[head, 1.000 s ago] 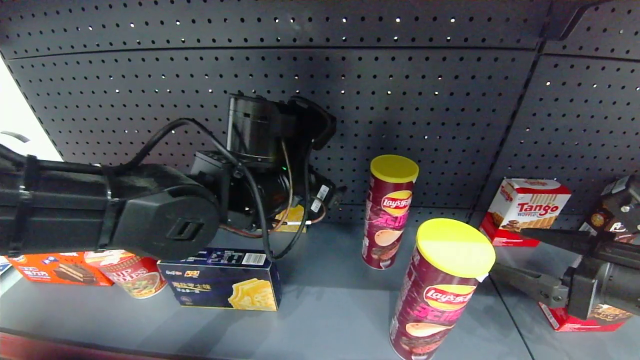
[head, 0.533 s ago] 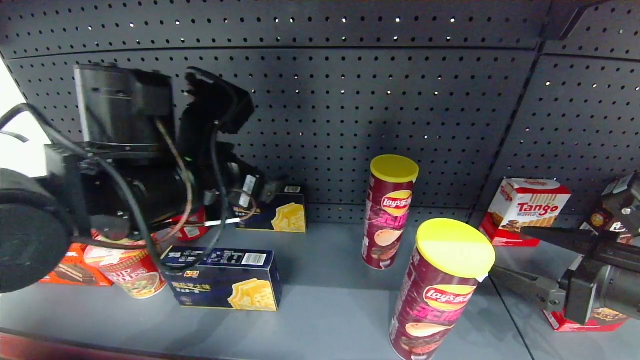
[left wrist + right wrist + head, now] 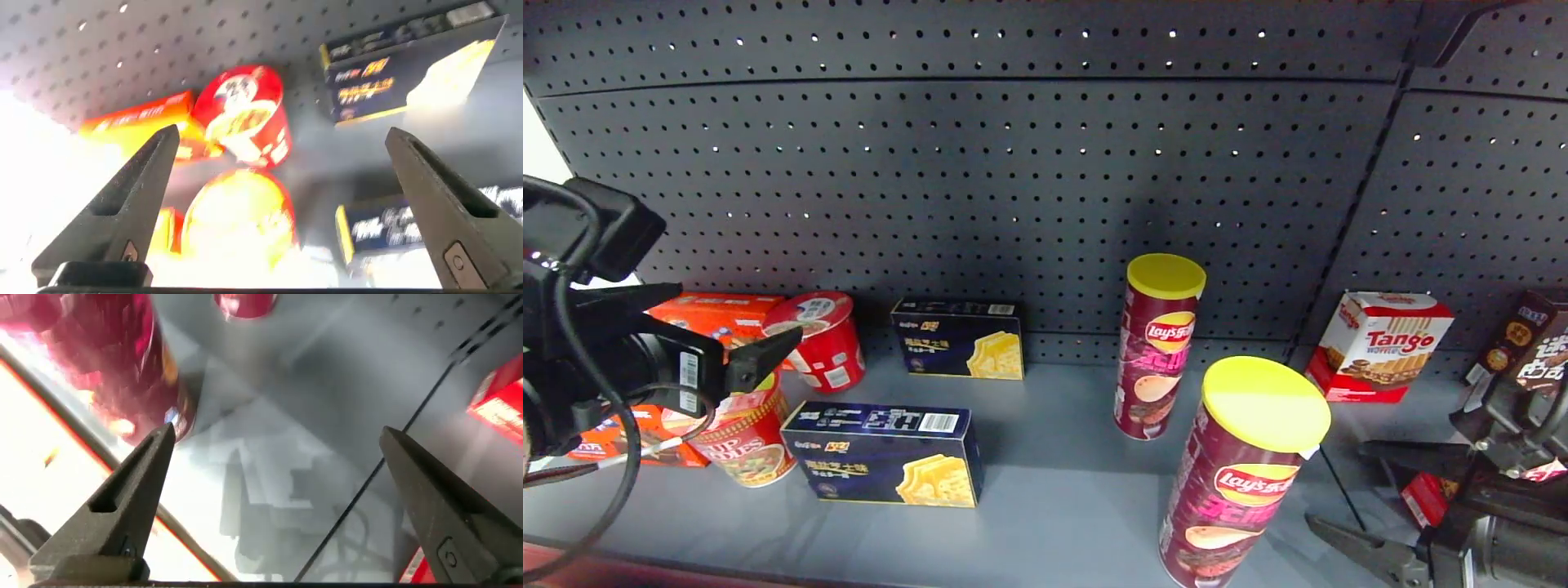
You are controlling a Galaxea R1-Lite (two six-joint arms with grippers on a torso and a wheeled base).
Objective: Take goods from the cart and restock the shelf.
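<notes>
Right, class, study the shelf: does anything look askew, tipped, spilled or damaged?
The red cup at the back left, beside the orange box, seems tilted, its lid leaning toward that box, whereas the back chip can stands upright. Nothing looks spilled or damaged.

Dark perforated back panel [image 3: 1013,163] across the upper frame, with pinpricks of light in some holes. Horizontal seam [image 3: 972,79] near the top. Slanted upright post [image 3: 1343,237] at right, with a second panel [image 3: 1486,180] beyond it. Dark bracket [image 3: 1462,28] at upper right. Bright white patch [image 3: 535,151] at the left edge.
</notes>
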